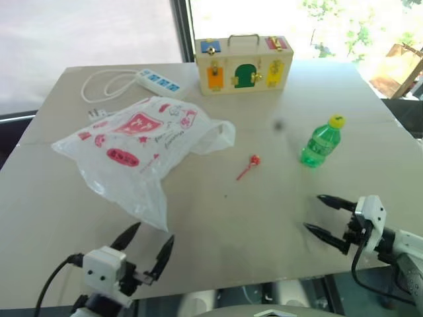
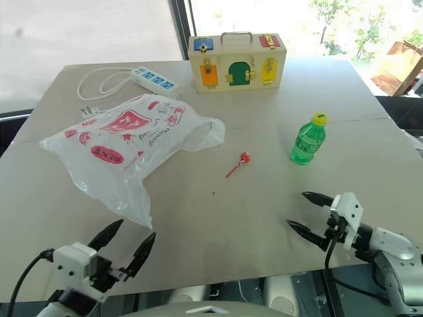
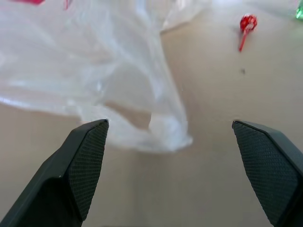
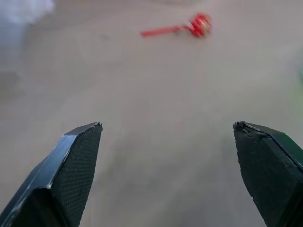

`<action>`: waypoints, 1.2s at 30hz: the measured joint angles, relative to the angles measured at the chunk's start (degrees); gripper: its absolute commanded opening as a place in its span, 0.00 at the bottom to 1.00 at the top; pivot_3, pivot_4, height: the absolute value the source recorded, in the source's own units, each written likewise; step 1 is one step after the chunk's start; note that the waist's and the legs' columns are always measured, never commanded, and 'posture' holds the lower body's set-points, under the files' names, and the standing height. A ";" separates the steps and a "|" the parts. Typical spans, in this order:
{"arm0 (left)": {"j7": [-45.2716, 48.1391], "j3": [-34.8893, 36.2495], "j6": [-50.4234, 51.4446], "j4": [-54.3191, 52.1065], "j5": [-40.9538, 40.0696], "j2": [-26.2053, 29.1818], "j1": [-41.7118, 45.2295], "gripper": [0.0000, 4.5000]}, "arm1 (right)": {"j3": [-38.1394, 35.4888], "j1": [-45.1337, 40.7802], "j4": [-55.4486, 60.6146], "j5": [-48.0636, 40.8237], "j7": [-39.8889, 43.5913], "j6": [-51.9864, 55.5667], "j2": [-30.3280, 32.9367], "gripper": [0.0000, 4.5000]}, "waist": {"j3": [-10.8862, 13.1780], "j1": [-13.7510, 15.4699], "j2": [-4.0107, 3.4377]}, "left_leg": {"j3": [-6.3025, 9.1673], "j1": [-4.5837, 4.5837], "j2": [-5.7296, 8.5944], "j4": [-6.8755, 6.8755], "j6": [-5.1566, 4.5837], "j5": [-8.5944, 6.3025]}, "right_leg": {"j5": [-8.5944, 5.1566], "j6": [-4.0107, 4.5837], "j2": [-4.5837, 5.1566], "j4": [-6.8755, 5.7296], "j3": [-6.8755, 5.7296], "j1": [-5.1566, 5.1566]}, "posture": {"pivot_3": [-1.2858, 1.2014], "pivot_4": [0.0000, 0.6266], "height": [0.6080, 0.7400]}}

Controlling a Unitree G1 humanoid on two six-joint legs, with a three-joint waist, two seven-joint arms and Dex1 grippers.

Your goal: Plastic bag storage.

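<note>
Plastic bag lying crumpled on the counter, both grippers open and empty.

The head views take in a wooden latch box, power strip and green bottle; the wrist views show a red lollipop. The bag is translucent white with red print. Its near corner lies just ahead of the left gripper; the right gripper hovers well apart from it.

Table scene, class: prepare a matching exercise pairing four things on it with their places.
Things:
1. translucent white plastic bag with red print
2. green plastic bottle with yellow cap
3. wooden latch box with coloured doors
4. small red lollipop

Places:
A. far edge, centre
B. left side
C. right side
D. middle, between bag and bottle

Pairs: 1-B, 2-C, 3-A, 4-D
</note>
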State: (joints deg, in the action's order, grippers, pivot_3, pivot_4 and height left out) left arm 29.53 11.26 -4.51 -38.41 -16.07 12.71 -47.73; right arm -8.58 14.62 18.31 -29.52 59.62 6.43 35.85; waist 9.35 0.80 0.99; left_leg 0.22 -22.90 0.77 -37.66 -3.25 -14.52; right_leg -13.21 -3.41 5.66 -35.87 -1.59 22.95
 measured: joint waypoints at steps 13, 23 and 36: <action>-15.35 -10.25 2.04 -2.10 15.38 -8.26 3.14 0.99 | 3.80 -4.03 7.59 -2.40 -2.40 5.40 0.11 1.00 | 0.01 0.04 0.04 | 0.15 -0.01 0.00 -0.21 0.00 0.00 | -0.04 -0.10 -0.08 -0.03 -0.13 -0.12 | 0.52 0.24 1.00; -20.65 -10.55 3.47 2.04 19.05 -8.77 8.51 0.71 | 5.14 -5.63 7.49 -1.98 -2.38 5.75 0.11 1.00 | 0.01 0.10 0.04 | 0.27 -0.04 -0.01 -0.48 0.00 -0.01 | -0.01 -0.18 -0.08 -0.06 -0.25 -0.19 | 0.52 0.24 1.00; -19.92 -9.18 6.58 1.08 13.47 -8.23 9.42 0.01 | 6.44 -8.95 6.30 2.39 -9.60 7.65 -1.83 1.00 | 0.01 0.04 0.00 | 0.28 -0.06 -0.04 -0.56 0.00 -0.01 | 0.04 -0.15 -0.06 -0.10 -0.24 -0.18 | 0.52 0.24 1.00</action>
State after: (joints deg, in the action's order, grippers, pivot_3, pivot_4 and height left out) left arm 9.61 2.08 2.07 -37.34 -2.60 4.48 -38.31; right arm -2.14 5.67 24.61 -27.13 50.02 14.08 34.02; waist 9.36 0.84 1.00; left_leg 0.50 -22.96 0.73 -38.22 -3.25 -14.54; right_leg -13.17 -3.56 5.61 -35.97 -1.83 22.77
